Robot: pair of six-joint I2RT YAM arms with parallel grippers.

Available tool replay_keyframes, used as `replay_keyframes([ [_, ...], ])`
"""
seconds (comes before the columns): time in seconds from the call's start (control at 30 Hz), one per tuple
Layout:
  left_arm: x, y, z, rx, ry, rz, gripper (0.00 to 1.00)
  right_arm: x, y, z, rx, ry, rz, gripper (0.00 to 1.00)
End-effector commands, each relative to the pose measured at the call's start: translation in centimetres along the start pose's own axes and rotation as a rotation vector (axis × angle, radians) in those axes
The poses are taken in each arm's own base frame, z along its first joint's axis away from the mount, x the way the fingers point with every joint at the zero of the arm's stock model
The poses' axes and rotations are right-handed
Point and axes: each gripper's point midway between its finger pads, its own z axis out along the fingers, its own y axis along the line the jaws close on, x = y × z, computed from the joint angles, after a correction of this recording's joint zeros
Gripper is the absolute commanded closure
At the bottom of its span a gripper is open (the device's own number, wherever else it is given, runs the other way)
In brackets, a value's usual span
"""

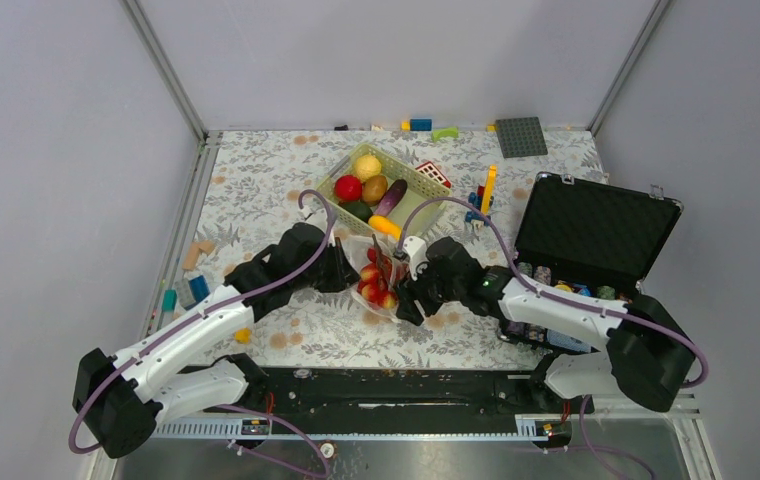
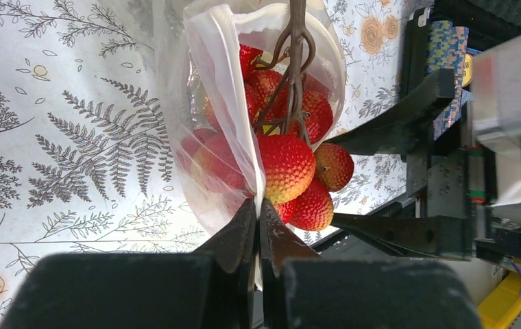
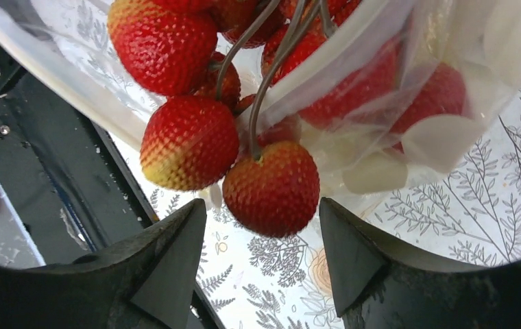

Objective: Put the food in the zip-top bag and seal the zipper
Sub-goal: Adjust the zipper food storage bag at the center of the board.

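The clear zip-top bag [image 1: 364, 262] lies mid-table with its mouth open. A bunch of red bumpy toy fruits [image 1: 376, 284] on a brown stem sits partly in the mouth and partly outside it. In the left wrist view my left gripper [image 2: 258, 209] is shut on the bag's mouth edge [image 2: 225, 103], beside the bunch [image 2: 286, 166]. My right gripper [image 3: 263, 226] is open, with its fingertips either side of and just below the lowest red fruit [image 3: 271, 188] and the bag [image 3: 408, 103] behind. More food fills the pale green basket [image 1: 328, 183]. The zipper strip is not distinguishable.
An open black case [image 1: 596, 232] stands at the right, next to the right arm. A grey baseplate [image 1: 521, 137] and loose blocks [image 1: 421, 125] lie at the back. More blocks [image 1: 191, 287] lie at the left edge. A yellow and blue block stack [image 1: 486, 195] stands beside the basket.
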Motion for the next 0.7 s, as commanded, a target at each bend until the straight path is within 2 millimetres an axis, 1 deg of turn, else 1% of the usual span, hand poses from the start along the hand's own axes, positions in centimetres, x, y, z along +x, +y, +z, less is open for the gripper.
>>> replay_keyframes([
  [0.0, -0.8, -1.5, -0.2, 0.074, -0.028, 0.023, 1.00, -3.8, -0.2, 0.6, -0.003, -0.079, -0.093, 0.32],
  [0.1, -0.7, -1.7, -0.2, 0.087, -0.028, 0.024, 1.00, -3.9, 0.2, 0.6, -0.028, -0.083, -0.097, 0.37],
  [0.13, -0.7, -1.7, -0.3, 0.090, -0.030, 0.023, 1.00, -4.7, 0.7, 0.5, -0.047, -0.118, -0.106, 0.41],
  [0.17, -0.7, -1.7, -0.3, 0.091, -0.029, 0.024, 1.00, -5.0, 1.0, 0.3, -0.065, -0.132, -0.108, 0.46],
  [0.2, -0.7, -1.8, -0.3, 0.092, -0.028, 0.024, 1.00, -5.2, 1.5, 0.1, -0.084, -0.140, -0.106, 0.53],
  [0.27, -0.7, -1.8, -0.3, 0.094, -0.028, 0.023, 1.00, -5.5, 2.5, -0.4, -0.130, -0.148, -0.100, 0.74],
  [0.3, -0.7, -1.9, -0.3, 0.099, -0.027, 0.024, 1.00, -5.6, 3.0, -0.6, -0.158, -0.144, -0.093, 0.83],
  [0.37, -0.8, -2.1, -0.4, 0.107, -0.026, 0.028, 1.00, -6.1, 4.2, -1.0, -0.213, -0.144, -0.067, 0.92],
  [0.43, -0.7, -2.4, -0.5, 0.124, -0.021, 0.033, 1.00, -6.6, 5.1, -1.2, -0.239, -0.140, -0.036, 0.97],
  [0.47, -0.7, -2.4, -0.5, 0.125, -0.020, 0.032, 1.00, -6.6, 5.3, -1.3, -0.233, -0.127, -0.021, 0.98],
  [0.5, -0.6, -2.4, -0.5, 0.123, -0.019, 0.029, 1.00, -7.0, 5.5, -1.5, -0.224, -0.128, 0.003, 0.99],
  [0.6, -0.5, -2.4, -0.6, 0.126, -0.017, 0.022, 1.00, -8.6, 5.6, -2.0, -0.192, -0.154, 0.063, 1.00],
  [0.67, -0.5, -2.7, -0.8, 0.141, -0.018, 0.020, 1.00, -9.6, 5.4, -1.9, -0.154, -0.181, 0.106, 1.00],
])
